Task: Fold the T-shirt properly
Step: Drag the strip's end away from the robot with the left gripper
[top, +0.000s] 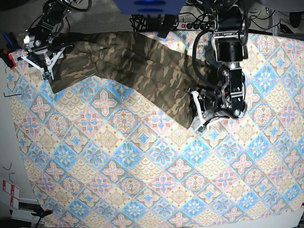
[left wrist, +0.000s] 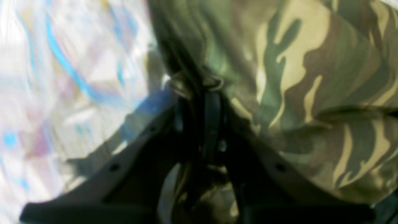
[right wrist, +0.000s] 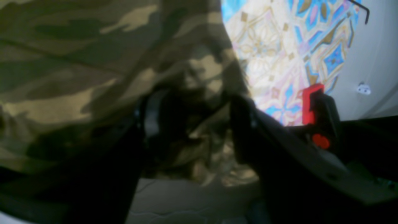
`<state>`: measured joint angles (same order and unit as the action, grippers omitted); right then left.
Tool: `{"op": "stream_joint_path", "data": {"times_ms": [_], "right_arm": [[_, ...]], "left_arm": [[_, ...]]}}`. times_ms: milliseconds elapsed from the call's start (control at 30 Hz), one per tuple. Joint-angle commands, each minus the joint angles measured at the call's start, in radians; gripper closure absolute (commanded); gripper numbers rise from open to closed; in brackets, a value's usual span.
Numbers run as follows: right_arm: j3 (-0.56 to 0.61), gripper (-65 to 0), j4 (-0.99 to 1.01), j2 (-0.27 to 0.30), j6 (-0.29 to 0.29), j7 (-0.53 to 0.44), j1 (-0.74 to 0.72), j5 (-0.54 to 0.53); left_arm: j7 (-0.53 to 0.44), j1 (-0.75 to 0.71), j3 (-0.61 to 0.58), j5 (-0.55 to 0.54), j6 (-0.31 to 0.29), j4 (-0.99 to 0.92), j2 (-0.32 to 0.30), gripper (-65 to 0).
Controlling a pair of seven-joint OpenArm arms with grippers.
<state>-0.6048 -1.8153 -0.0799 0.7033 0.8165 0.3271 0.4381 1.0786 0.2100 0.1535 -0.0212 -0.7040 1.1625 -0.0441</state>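
Note:
The camouflage T-shirt lies bunched in a long band across the far part of the patterned tablecloth, from upper left to centre right. My left gripper is at its right end, and in the left wrist view it is shut on a pinch of the fabric. My right gripper is at the shirt's left end. In the right wrist view its jaws stand apart with loose shirt fabric bunched between them.
A red and black clamp sits at the table's left edge near my right gripper. Cables and a power strip lie beyond the far edge. The tablecloth's near half holds no objects.

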Motion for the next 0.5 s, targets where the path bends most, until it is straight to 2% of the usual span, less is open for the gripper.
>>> {"op": "stream_joint_path", "data": {"times_ms": [0, 100, 267, 467], "right_arm": [[-0.005, -28.8, -0.021, 0.009, -0.005, -0.007, -0.007, -0.003], [-0.008, -28.8, -0.021, 0.009, -0.005, -0.004, -0.027, 0.005], [-0.004, -28.8, -0.018, 0.007, -0.005, -0.007, -0.053, 0.117], [-0.005, -28.6, -0.010, 0.002, -0.005, -0.003, -0.128, 0.201]], "left_arm": [[-0.034, 0.033, 0.025, 0.013, 0.006, -0.043, 0.002, -7.4], [-0.120, 0.124, 0.082, 0.039, 0.006, -0.204, -0.018, -7.4], [-0.231, 0.288, 0.091, 0.094, 0.006, -0.459, -0.061, -7.4], [-0.355, 0.381, 0.090, 0.088, 0.006, -0.602, -0.107, -7.6]]}}
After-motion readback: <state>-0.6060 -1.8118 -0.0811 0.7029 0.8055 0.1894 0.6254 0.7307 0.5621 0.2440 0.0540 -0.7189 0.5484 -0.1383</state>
